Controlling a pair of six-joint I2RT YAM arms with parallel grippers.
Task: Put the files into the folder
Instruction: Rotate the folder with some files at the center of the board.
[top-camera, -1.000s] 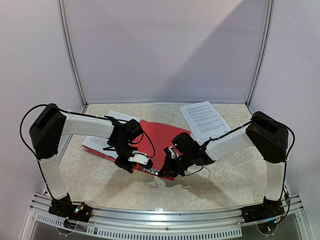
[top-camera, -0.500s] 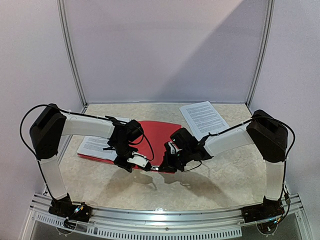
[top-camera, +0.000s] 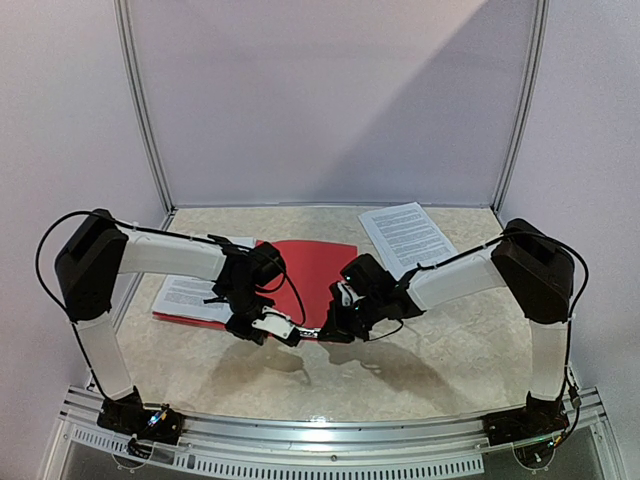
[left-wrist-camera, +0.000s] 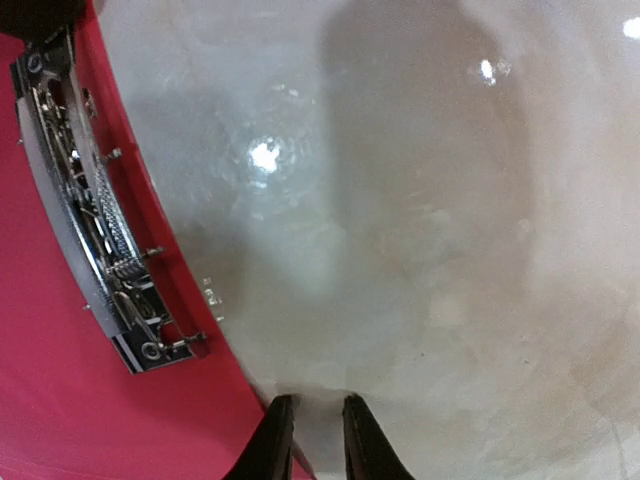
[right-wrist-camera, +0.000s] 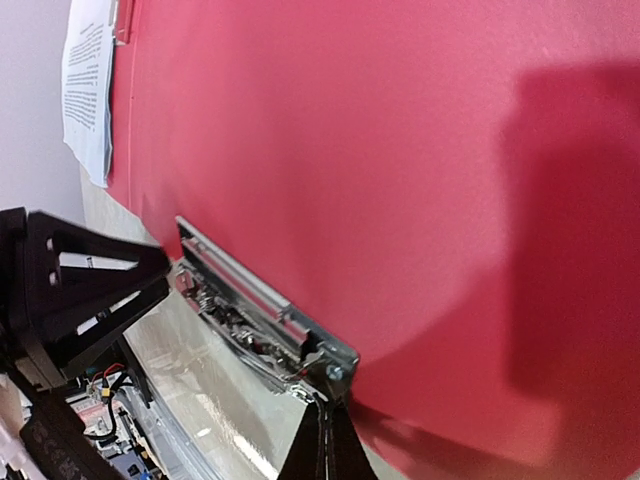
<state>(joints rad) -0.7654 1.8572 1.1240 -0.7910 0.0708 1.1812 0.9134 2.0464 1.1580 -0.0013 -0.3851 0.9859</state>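
Right tool (right-wrist-camera: 325, 440) closed, tips at the end of the silver clip (right-wrist-camera: 265, 320), inside the open red folder (top-camera: 315, 265), left tool (left-wrist-camera: 315, 435) with jaws narrowly apart at the folder's near edge, printed files (top-camera: 192, 295) on the folder's left flap, another printed sheet (top-camera: 408, 238) right of the folder, on the worktop (top-camera: 420, 360)

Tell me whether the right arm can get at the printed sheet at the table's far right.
Probably yes: the printed sheet lies flat beside the right forearm, nothing on it. The right gripper, shut by the metal clip of the folder, would have to swing over and open first.
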